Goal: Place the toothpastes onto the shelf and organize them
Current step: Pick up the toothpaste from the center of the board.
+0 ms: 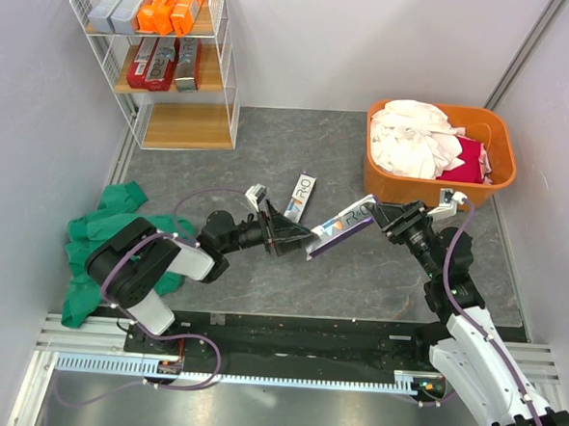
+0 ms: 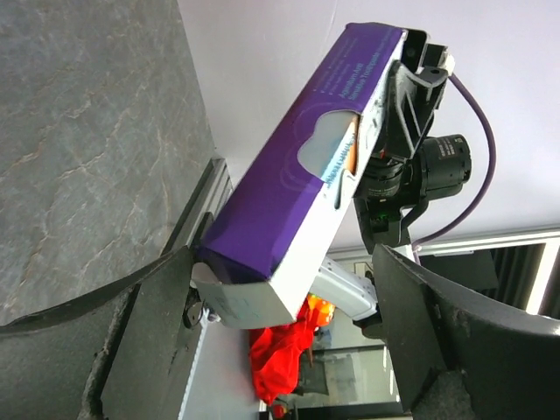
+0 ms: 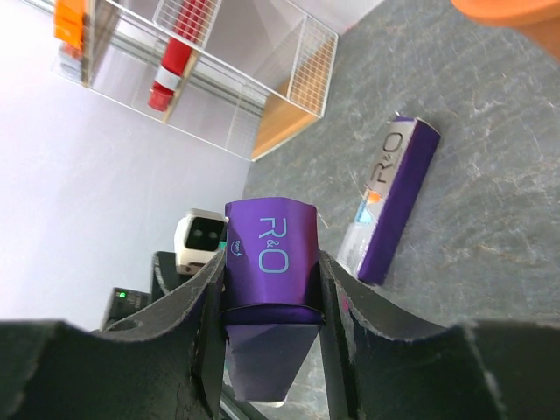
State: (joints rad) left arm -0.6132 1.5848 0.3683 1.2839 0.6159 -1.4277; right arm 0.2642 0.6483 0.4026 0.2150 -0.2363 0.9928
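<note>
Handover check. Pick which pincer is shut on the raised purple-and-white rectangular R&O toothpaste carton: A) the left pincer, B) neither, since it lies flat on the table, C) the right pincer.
C: the right pincer presses on both sides of the raised purple-and-white rectangular R&O toothpaste carton, while the left pincer stands spread, with a gap showing beside the carton's other end.

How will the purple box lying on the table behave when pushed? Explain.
The purple box lies on a flat face, so it should slide, not roll. Its crisp edges suggest stiff, light card. Pushed near one end, it would probably swivel.
</note>
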